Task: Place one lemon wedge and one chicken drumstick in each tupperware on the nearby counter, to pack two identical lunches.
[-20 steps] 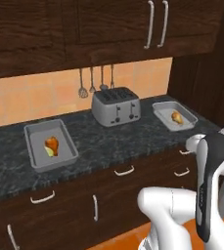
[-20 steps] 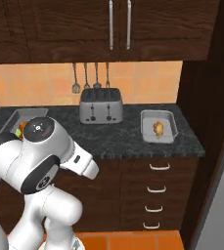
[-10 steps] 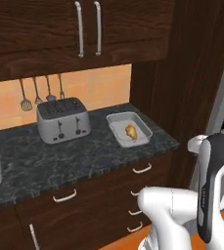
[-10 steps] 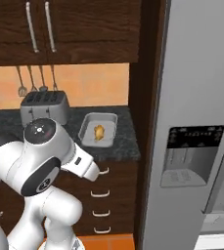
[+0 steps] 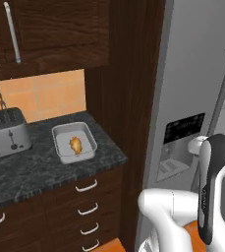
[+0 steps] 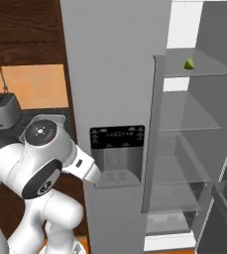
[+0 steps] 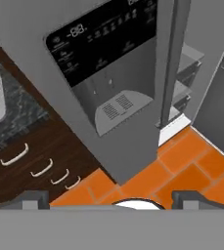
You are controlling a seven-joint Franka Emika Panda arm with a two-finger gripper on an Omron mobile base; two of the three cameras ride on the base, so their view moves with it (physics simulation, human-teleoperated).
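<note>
Your gripper [image 7: 106, 197] spread wide and empty over orange tiles, glossy drumstick [image 5: 75, 144] in rounded grey tupperware [image 5: 73, 142], speckled stone counter [image 5: 40, 167], lemon wedge [image 6: 189, 64] on glass fridge shelf [image 6: 199, 67].

A light-grey tupperware [image 5: 74, 142] sits on the black speckled counter [image 5: 40, 170] near its right end — a chicken drumstick [image 5: 75, 145] lies inside it. A steel toaster [image 5: 5, 134] stands to its left, against the orange tile wall [image 5: 40, 94]. Right of the counter rises a dark wooden panel [image 5: 128, 98], then the grey refrigerator [image 5: 192, 108] with its dispenser.
</note>
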